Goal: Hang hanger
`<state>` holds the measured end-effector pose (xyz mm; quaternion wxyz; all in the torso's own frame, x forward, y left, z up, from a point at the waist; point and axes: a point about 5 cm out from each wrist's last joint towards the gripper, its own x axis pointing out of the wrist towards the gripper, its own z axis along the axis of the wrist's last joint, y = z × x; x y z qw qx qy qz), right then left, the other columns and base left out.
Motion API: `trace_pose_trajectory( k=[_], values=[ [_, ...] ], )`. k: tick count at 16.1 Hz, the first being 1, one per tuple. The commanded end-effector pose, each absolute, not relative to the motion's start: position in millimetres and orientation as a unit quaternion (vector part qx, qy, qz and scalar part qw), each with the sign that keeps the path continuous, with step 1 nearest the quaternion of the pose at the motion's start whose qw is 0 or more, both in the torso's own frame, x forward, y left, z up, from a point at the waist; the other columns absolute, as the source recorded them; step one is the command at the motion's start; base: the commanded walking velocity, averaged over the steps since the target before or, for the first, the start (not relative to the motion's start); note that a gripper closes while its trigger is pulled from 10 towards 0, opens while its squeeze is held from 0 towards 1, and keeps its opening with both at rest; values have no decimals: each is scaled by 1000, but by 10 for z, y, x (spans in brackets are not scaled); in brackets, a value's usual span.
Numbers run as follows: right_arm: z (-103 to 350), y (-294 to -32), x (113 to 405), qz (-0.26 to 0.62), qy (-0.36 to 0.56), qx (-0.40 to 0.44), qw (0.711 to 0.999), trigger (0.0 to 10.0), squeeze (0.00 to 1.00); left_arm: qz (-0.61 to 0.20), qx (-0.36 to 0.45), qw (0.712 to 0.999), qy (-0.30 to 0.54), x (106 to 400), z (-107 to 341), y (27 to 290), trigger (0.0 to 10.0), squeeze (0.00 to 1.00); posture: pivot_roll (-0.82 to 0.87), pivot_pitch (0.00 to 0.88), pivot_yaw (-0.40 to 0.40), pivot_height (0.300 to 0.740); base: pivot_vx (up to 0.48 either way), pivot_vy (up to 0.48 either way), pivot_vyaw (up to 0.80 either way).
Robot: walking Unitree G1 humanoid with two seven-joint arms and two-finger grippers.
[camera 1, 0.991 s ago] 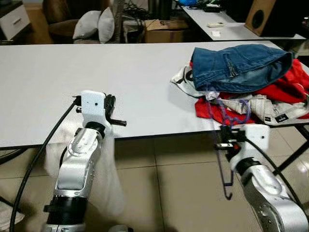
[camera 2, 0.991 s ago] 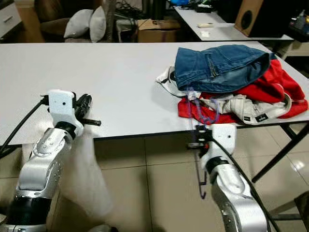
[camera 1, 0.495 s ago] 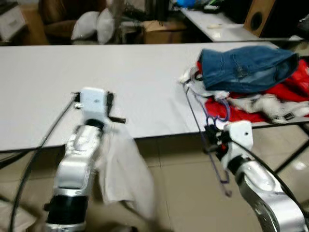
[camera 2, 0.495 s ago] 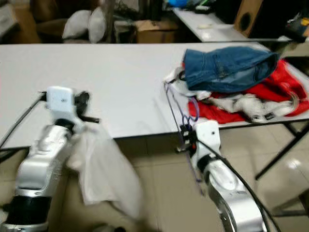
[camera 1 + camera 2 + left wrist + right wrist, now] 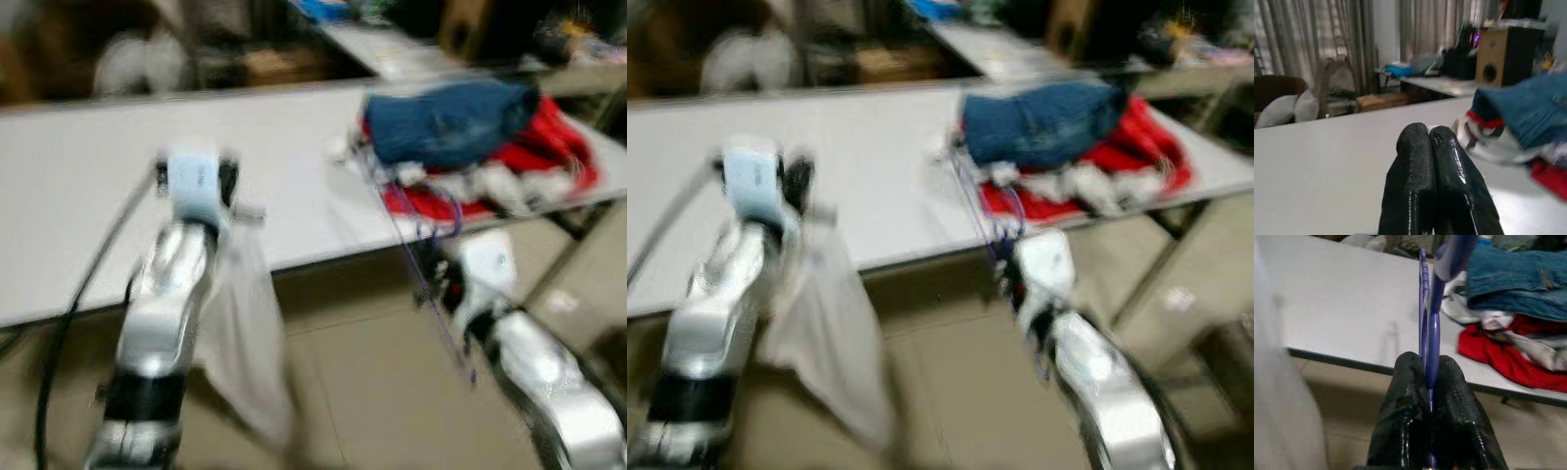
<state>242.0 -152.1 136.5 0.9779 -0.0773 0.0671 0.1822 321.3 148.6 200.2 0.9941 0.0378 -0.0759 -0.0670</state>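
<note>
The right pincer (image 5: 1429, 382) is clamped on a purple hanger (image 5: 1431, 328), its two black fingers closed around the thin frame, just off the near edge of the table (image 5: 78, 225) beside a heap of clothes (image 5: 470, 147). The left pincer (image 5: 1428, 134) is shut, and a white cloth (image 5: 245, 362) hangs from that arm. The head views are blurred. No rail is visible, so carrying the hanger well likely means keeping a firm grip and steering it away from the heap.

White table (image 5: 78, 215), heap of clothes (image 5: 470, 147) on its right end, jeans topmost
</note>
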Motion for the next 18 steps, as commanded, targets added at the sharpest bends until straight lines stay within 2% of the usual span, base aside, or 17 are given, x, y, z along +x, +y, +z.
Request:
trace_pose_trajectory(
  k=[1,8,11,15,18],
  values=[
    [1497,-1545,2489,182,39,-93,978,10000,0,-62,38,993,-95,3250,2093,1512,10000,0,-28,0,9,740,401,0,800],
    [1527,-1633,2554,184,31,-118,975,10000,0,-64,33,993,-97,3303,2090,1476,10000,0,-34,0,2,740,401,0,800],
    [1569,-1650,2559,198,24,-102,974,10000,0,-70,29,992,-105,3320,2130,1456,10000,0,-35,0,-10,740,400,0,156],
    [1705,-1658,2462,290,8,-124,949,10000,0,-121,21,985,-122,3373,2252,1290,10000,0,-33,0,-20,740,277,0,0],
    [1848,-1862,2330,382,31,-166,909,10000,0,-162,31,972,-165,3599,2590,1156,10000,0,-34,0,-14,740,0,0,0]
  ],
)
